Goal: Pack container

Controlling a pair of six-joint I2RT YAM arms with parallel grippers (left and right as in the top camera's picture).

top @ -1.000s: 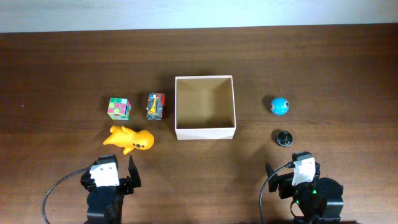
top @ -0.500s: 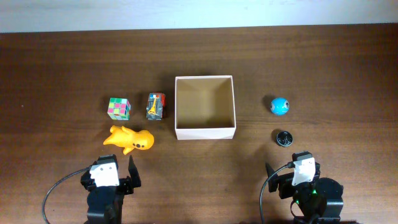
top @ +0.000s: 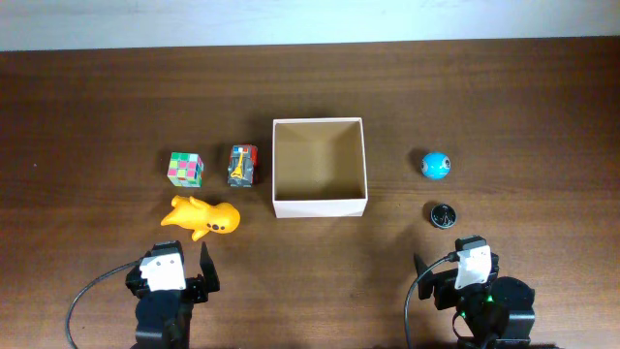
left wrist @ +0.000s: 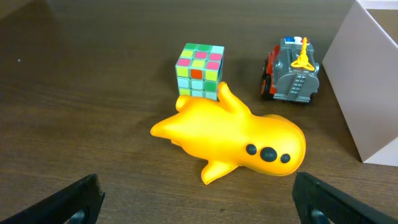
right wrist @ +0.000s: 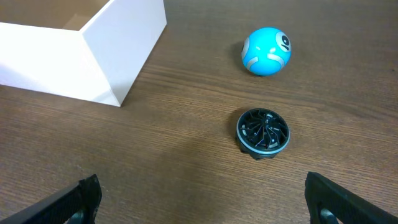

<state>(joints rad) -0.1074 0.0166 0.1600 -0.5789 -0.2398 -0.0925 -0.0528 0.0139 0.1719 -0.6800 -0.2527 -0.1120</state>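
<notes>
Set at the middle of the bench: the container, well ahead-right of the left end effector and ahead-left of the right end effector. Both released, spread wide, gripping nothing.

The wooden table bears the container, cube, toy truck, orange figure, blue ball and black disc.

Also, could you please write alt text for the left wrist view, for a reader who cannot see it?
A yellow-orange toy animal lies on the dark wooden table, ahead of the open left claw, whose fingertips show at the bottom corners. Behind it stand a multicoloured puzzle cube and a grey-and-red toy truck; the white-walled container fills the right edge.
</notes>
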